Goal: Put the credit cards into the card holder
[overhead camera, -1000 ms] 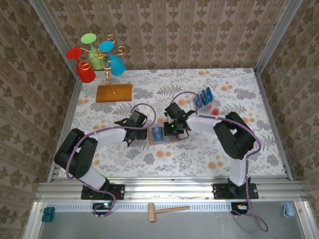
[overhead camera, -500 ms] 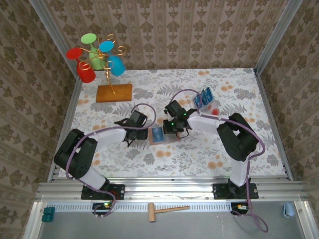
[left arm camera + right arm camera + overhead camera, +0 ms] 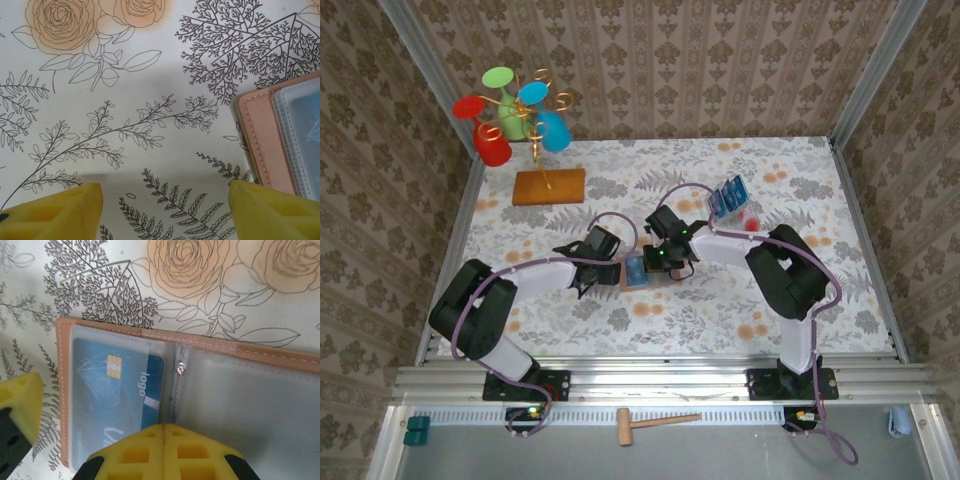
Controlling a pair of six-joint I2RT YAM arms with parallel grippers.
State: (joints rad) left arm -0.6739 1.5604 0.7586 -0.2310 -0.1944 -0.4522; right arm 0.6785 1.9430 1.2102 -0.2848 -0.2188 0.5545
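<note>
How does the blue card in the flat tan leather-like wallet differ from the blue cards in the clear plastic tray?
The blue card lies flat, mostly under a clear sleeve of the tan wallet; the blue cards in the clear plastic tray stand on edge, leaning. The wallet card is alone; the tray cards are several, packed together. All are blue, thin and rectangular.

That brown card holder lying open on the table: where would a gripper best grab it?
Probably the bare leather border along the left edge of the card holder, coming in low from the left, where the open left gripper hangs. It lies flat and open, so only a thin edge offers itself, and the clear pockets look slippery.
</note>
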